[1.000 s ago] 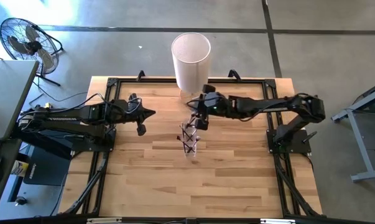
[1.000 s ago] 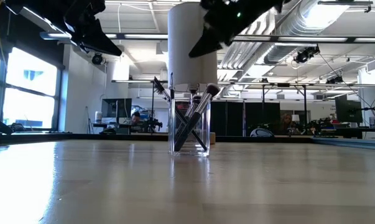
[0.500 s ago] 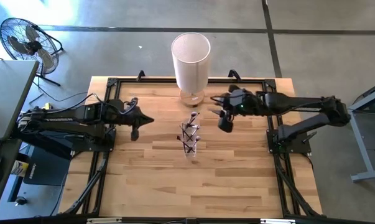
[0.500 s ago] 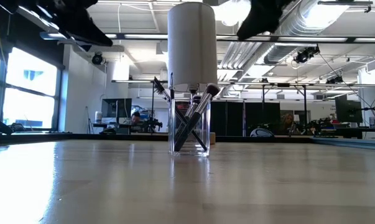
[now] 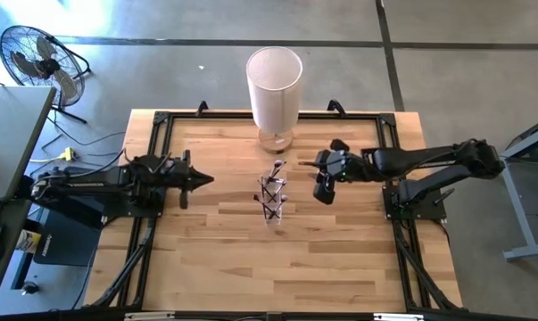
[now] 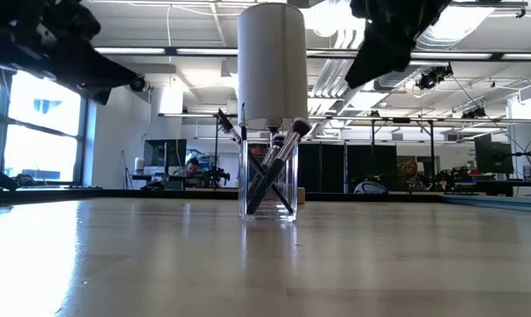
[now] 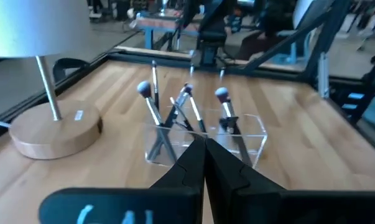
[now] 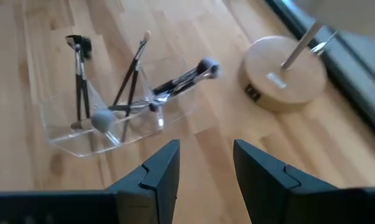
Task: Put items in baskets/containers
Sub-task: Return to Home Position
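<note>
A small clear cup (image 5: 271, 203) stands upright on the wooden table's middle, also visible in the low view (image 6: 268, 180). Several thin makeup brushes (image 7: 188, 112) stand in it, leaning against its rim with bristle tips up; the right wrist view shows them too (image 8: 134, 84). My left gripper (image 5: 208, 179) hovers left of the cup, shut and empty, its fingers (image 7: 204, 163) pointing at the cup. My right gripper (image 5: 316, 177) hovers right of the cup, open and empty (image 8: 203, 158). Both hang well above the table in the low view.
A tall white cylinder (image 5: 274, 85) on a thin post rises from a round wooden base (image 8: 287, 74) on the table just beyond the cup. A black frame (image 5: 161, 120) runs along the table's edges. Bare wood lies on the near side of the cup.
My right gripper has drawn away from above the cup toward the table's right edge, then sunk slightly toward the near side. My left gripper has pulled back a little toward the left and near edges. The cup and brushes have stayed as they were.
</note>
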You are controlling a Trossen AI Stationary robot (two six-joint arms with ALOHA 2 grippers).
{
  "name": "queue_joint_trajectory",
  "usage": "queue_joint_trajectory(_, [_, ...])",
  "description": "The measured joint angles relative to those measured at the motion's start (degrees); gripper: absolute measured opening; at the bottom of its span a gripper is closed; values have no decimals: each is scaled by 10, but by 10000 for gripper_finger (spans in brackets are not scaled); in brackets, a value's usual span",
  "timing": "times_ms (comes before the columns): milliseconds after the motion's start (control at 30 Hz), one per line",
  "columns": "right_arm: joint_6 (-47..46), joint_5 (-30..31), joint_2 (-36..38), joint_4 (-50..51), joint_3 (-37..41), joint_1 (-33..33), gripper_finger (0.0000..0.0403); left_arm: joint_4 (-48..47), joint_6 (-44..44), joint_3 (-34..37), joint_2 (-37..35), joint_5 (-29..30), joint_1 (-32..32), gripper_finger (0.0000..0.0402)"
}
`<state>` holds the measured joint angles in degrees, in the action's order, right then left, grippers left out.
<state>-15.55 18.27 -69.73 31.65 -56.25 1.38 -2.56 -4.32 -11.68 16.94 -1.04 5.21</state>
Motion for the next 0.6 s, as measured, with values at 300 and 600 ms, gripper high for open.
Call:
queue_joint_trajectory(300, [-40,-28,1,-137,56,7,151,15,-6,91,-170,-46,0,2])
queue_joint_trajectory(600, [-67,-27,1,-126,55,7,146,43,-3,108,-163,-46,0,2])
